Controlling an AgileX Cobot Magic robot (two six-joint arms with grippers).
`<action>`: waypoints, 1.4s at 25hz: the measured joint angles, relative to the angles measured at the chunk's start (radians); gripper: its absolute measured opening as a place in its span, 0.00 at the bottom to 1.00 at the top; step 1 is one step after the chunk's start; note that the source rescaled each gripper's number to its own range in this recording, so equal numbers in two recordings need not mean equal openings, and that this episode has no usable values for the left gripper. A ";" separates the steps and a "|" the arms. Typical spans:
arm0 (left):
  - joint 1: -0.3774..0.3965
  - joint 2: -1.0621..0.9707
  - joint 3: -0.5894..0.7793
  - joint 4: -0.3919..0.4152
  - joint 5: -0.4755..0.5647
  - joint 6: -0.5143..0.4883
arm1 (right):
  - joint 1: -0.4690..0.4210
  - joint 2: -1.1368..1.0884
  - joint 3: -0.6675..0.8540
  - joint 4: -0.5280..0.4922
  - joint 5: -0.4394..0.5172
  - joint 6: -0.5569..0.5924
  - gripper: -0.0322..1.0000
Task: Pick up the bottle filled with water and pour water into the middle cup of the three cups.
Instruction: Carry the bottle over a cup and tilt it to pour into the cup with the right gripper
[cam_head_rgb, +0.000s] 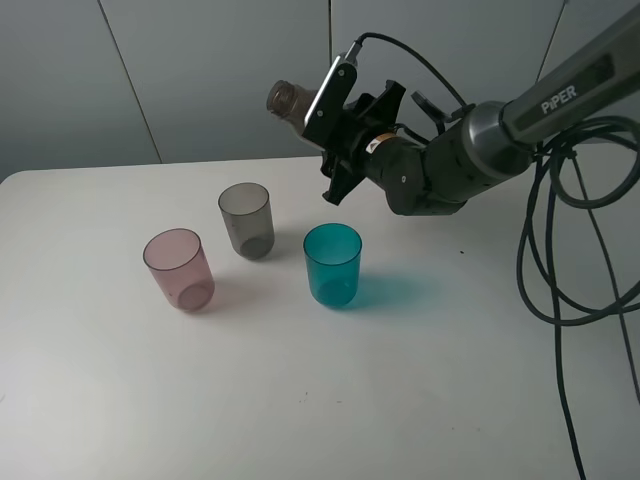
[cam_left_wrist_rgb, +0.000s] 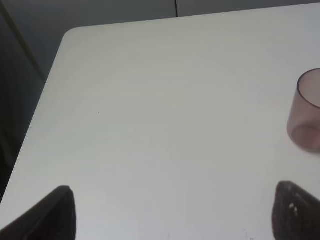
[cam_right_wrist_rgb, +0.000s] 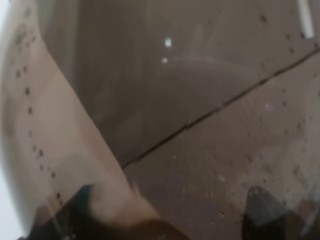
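My right gripper (cam_head_rgb: 338, 135) is shut on the smoky brown-pink bottle (cam_head_rgb: 289, 101) and holds it in the air, tilted nearly flat, with its open neck pointing left. The mouth is behind and slightly right of the middle smoky grey cup (cam_head_rgb: 247, 220), at about the height of its rim. No stream of water shows. The pink cup (cam_head_rgb: 179, 269) stands front left and the teal cup (cam_head_rgb: 332, 263) front right of the grey one. In the right wrist view the bottle's wall (cam_right_wrist_rgb: 190, 115), dotted with droplets, fills the picture. My left gripper (cam_left_wrist_rgb: 175, 220) is open and empty over bare table, with the pink cup (cam_left_wrist_rgb: 306, 111) nearby.
The white table (cam_head_rgb: 400, 380) has its back edge against a grey wall. Black cables (cam_head_rgb: 560, 260) hang from the right arm at the right side. The table's rounded corner (cam_left_wrist_rgb: 70, 35) shows in the left wrist view.
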 joint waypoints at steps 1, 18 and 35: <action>0.000 0.000 0.000 0.000 0.000 0.000 | 0.002 0.004 -0.001 -0.006 -0.002 -0.010 0.03; 0.000 0.000 0.000 0.000 0.000 0.000 | 0.016 0.085 -0.050 -0.044 -0.019 -0.311 0.03; 0.000 0.000 0.000 0.000 0.000 0.000 | 0.020 0.087 -0.050 -0.044 -0.019 -0.483 0.03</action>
